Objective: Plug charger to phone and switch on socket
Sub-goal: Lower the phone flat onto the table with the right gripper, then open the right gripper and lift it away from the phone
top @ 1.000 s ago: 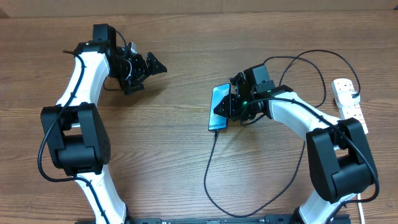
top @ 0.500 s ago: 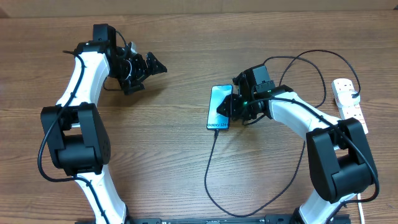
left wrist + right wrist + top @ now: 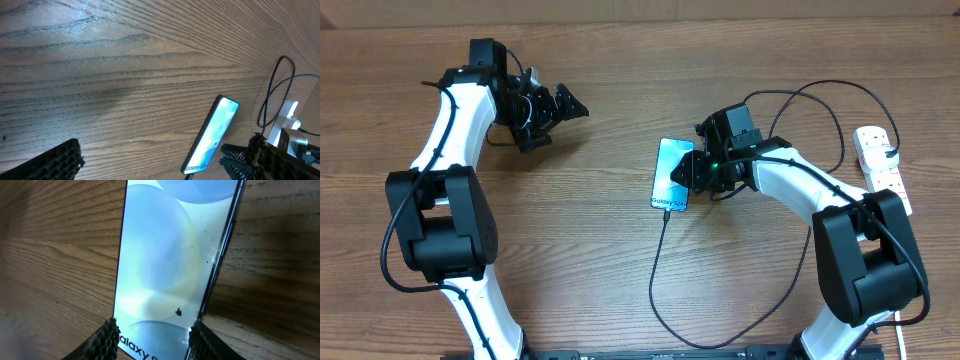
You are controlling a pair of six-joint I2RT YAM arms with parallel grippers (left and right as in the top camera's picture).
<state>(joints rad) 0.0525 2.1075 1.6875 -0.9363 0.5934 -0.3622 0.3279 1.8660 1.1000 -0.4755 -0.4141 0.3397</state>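
right wrist view shows the right gripper [image 3: 154,340] open at middling width just above the phone [image 3: 165,255], which sits a little right of mid bench. the left gripper [image 3: 568,104] hangs wide and empty near the far edge. the phone looks stiff, slim and glass-slick, so its edges seem the safest hold, while the limp, light charger [image 3: 658,270] is best pinched just behind its tip.

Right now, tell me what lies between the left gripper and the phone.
Only bare table separates the left gripper from the phone, as the overhead view shows.
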